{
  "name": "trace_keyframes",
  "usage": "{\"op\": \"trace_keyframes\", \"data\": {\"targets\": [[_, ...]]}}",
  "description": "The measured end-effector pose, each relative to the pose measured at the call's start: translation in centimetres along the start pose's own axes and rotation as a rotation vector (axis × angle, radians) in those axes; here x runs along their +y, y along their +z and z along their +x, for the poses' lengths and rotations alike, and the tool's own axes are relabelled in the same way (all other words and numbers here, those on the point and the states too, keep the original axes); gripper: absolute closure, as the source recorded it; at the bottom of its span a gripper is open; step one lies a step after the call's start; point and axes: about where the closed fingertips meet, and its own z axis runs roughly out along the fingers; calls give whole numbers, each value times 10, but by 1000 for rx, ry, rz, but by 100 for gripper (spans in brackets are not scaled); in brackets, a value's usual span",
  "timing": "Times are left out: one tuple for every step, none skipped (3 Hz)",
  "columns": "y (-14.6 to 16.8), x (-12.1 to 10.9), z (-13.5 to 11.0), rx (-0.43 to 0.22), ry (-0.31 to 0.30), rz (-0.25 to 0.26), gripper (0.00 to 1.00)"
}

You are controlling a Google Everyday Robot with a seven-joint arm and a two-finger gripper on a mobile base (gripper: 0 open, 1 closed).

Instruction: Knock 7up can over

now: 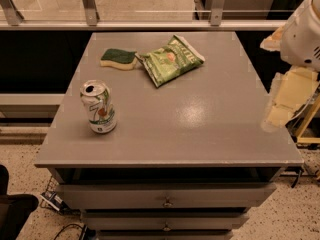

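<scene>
Standing upright in the left of the frame, the small silver-white aluminium 7up can [99,107] with a green lower band sits near the left edge of the flat grey tabletop [200,134]. A green-and-yellow sponge [118,58] and a flat green chip bag [170,60] lie just beside each other toward the upper middle. The robot's pale cream gripper [280,109] hangs at the right edge, well apart from the can; it is open.
</scene>
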Motion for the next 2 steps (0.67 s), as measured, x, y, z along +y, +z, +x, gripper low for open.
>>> {"op": "trace_keyframes", "data": {"targets": [[8,-5,-23,-158,27,17,0],[27,1,-53,-355,21,26,0]]}}
